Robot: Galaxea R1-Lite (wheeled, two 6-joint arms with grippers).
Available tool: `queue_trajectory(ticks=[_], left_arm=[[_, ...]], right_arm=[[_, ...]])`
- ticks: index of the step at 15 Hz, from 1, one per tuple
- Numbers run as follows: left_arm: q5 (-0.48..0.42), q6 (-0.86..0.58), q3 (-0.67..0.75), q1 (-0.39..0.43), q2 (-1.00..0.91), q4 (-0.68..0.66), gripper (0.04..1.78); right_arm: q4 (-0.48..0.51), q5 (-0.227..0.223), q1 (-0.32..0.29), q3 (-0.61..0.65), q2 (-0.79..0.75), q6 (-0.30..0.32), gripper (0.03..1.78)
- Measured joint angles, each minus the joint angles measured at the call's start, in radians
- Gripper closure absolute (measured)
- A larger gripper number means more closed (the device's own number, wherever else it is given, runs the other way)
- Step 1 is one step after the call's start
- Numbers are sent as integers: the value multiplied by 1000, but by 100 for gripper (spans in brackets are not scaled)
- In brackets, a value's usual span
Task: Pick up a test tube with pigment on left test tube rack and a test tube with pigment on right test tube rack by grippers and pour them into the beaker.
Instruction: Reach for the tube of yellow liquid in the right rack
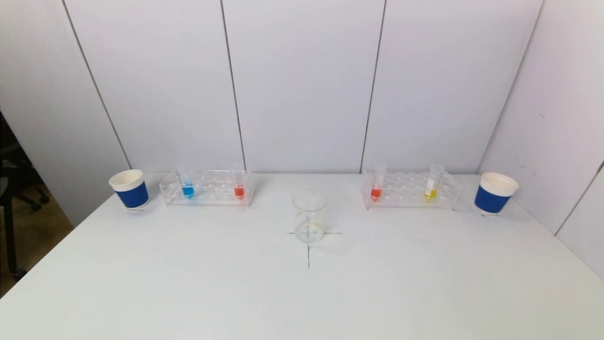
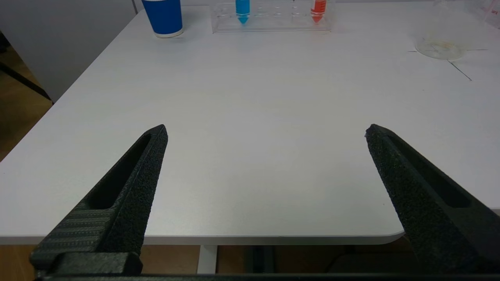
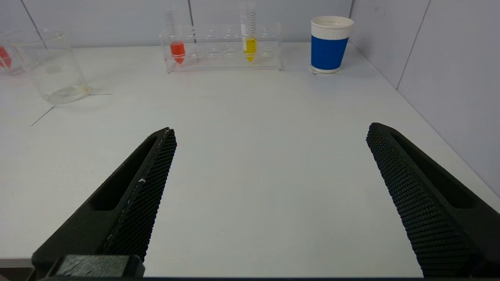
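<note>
clear glass beaker [image 1: 309, 222] sitting on a black cross mark at the table's [image 1: 302, 293] middle, nothing coloured showing inside. left rack [image 1: 206, 188], transparent plastic, holding a blue tube [image 1: 187, 185] and a red tube [image 1: 239, 186], both upright, pigment pooling in the pointed bottoms. right rack [image 1: 409, 190], same kind, holding a red-orange tube [image 1: 376, 187] and a yellow tube [image 1: 432, 185]. a blue-and-white paper cup [image 1: 129, 189] standing just outside the left rack, another cup [image 1: 495, 192] outside the right one. left gripper [image 2: 265, 130] hovering at the near table edge, jaws spread wide, nothing between them, left rack well ahead of it. right gripper [image 3: 271, 130] likewise spread wide and gripping nothing, right rack far ahead, beaker ahead and off toward the other arm's side.
</note>
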Motion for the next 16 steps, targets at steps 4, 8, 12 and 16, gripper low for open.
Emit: queue_trajectory(ticks=[4,8,12,16], left_arm=[[0,0,0,0,0,0,5],[0,0,2,0,0,0,5],[0,0,0,0,0,0,5],[0,0,0,0,0,0,5]], right_arm=[[0,1,0,0,0,0,4],[-1,0,0,1,0,1,4],[-3,-2,0,2,0,1,4],[32,-6,0,-84,0,-2,4]])
